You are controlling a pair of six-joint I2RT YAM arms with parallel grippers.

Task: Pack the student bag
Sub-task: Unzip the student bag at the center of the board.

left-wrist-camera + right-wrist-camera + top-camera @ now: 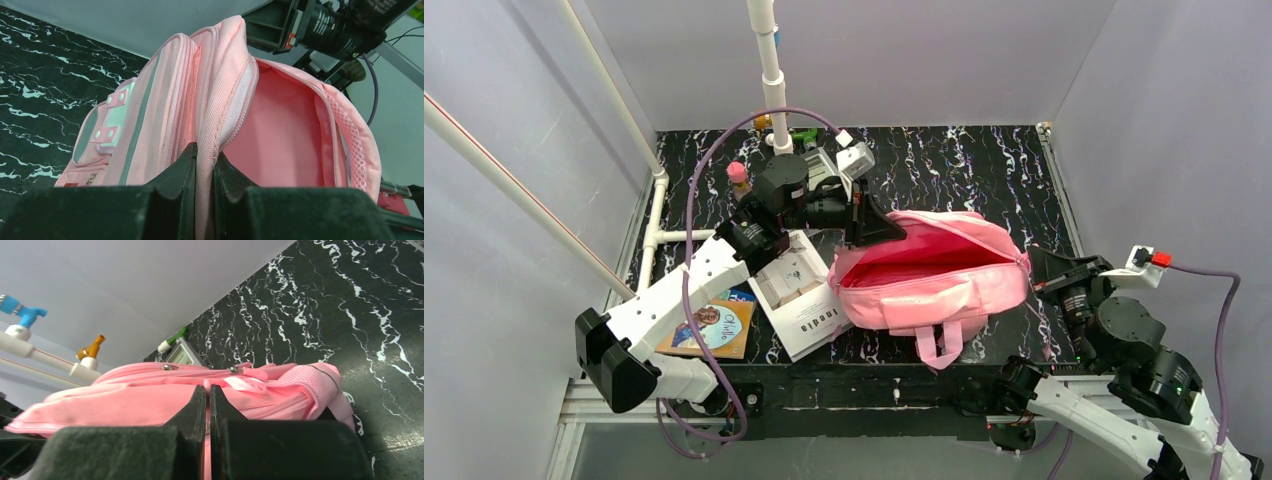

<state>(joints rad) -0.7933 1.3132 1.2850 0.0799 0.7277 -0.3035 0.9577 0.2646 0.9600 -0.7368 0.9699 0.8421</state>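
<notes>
**Black marbled table (984, 170), large pink fabric backpack (934, 290) gripped at both ends**

The backpack lies mid-table towards the near edge, its main pocket gaping. The left hand (205, 150) is closed tight on the zip rim at the end facing the left edge. The right hand (207, 390) pinches fabric at the end facing the right edge.

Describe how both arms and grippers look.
Left arm and right arm: white links, black joints. A purple cable follows the left; a second cable leaves a red plug on the right. Left gripper and right gripper: black, wedge-shaped fingers.
</notes>
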